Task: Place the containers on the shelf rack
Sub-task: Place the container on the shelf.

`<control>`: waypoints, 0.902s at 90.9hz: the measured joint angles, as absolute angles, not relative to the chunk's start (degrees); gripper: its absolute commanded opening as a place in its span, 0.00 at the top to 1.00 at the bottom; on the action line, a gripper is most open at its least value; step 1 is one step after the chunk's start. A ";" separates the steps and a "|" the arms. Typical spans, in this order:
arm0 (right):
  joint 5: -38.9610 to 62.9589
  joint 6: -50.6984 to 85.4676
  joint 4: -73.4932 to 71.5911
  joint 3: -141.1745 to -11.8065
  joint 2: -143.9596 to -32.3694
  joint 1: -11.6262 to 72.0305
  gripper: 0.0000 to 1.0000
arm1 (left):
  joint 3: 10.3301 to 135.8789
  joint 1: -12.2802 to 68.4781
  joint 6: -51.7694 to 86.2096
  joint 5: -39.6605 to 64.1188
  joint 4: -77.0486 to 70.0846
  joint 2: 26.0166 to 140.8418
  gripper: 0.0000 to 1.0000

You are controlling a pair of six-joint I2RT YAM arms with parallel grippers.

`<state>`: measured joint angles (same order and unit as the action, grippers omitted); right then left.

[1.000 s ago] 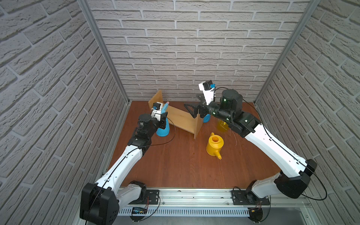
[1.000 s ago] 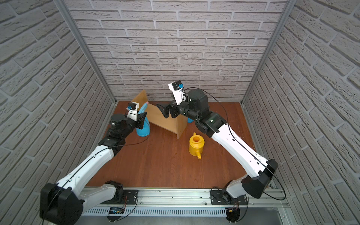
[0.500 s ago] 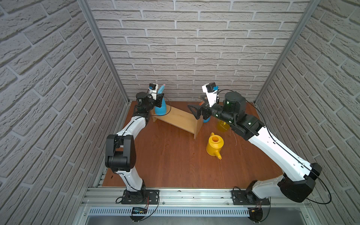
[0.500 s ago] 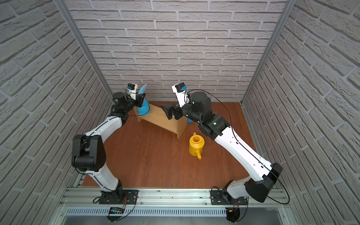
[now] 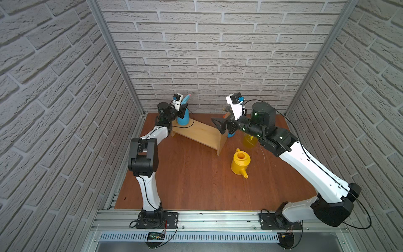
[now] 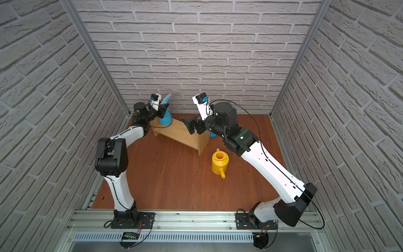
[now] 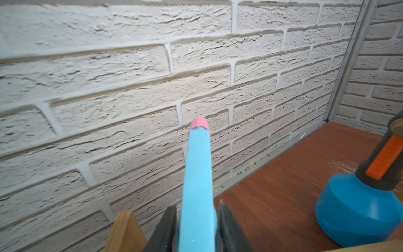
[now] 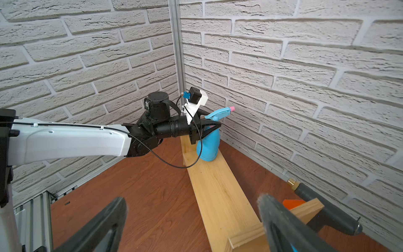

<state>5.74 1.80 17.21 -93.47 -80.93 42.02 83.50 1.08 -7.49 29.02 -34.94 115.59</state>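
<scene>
In both top views one container of four has reached the rack. At the left, the left gripper [image 8: 214,126] is clamped on the neck of the light-blue spray bottle [image 8: 208,146], which stands upright at the left end of the shelf rack [image 5: 200,133]. Its base looks to be on the board, but whether it bears its own weight I cannot tell. This placing is not finished, since the bottle is not yet let go.

The bottle sits just beside the left end panel, its pink nozzle pointing at the nearby back wall, so the left arm's free way out is back toward the front. From the bottle to the right end panel the board is bare, likely room for the other three.

Over that right end hovers the right gripper [image 5: 219,126], jaws wide apart and empty. Behind the right panel, near the back wall, stands the blue pump sprayer [image 7: 357,213] on the tabletop [image 5: 196,185]; that looks a tight spot. The translucent yellow spray bottle [image 5: 249,140] stands under the right arm. The yellow watering can [image 5: 239,163] stands well apart, in the open.
</scene>
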 measured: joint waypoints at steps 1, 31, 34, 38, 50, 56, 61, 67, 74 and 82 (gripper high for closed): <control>5.76 1.69 17.28 -93.67 -81.01 41.98 0.01 | 83.59 1.08 -7.49 29.15 -35.07 115.72 0.90; 6.00 0.99 17.72 -95.39 -82.41 40.91 0.01 | 82.91 1.08 -7.84 29.54 -37.04 116.75 0.59; 6.04 0.99 17.76 -95.39 -82.48 40.84 0.01 | 82.56 1.08 -7.75 29.47 -37.41 116.75 0.54; 6.13 0.99 17.82 -95.39 -82.54 40.73 0.01 | 82.06 1.08 -7.62 29.39 -37.76 116.75 0.46; 6.48 0.99 18.02 -95.55 -82.74 40.58 0.01 | 81.06 1.08 -7.44 28.95 -38.02 116.75 0.33; 6.68 0.99 18.09 -95.55 -82.76 40.53 0.01 | 80.60 1.08 -7.35 28.82 -38.26 116.71 0.26; 6.85 0.99 18.09 -95.55 -82.76 40.53 0.01 | 79.99 1.08 -7.14 28.75 -38.26 116.42 0.21; 7.09 0.99 18.09 -95.55 -82.76 40.53 0.01 | 78.91 1.10 -6.79 28.77 -38.02 115.52 0.16; 7.16 0.97 18.11 -95.55 -82.76 40.53 0.01 | 77.54 1.15 -6.48 28.67 -37.43 113.71 0.02; 7.29 0.78 18.09 -95.42 -82.67 40.51 0.01 | 75.68 1.10 -5.91 28.12 -36.62 110.39 0.02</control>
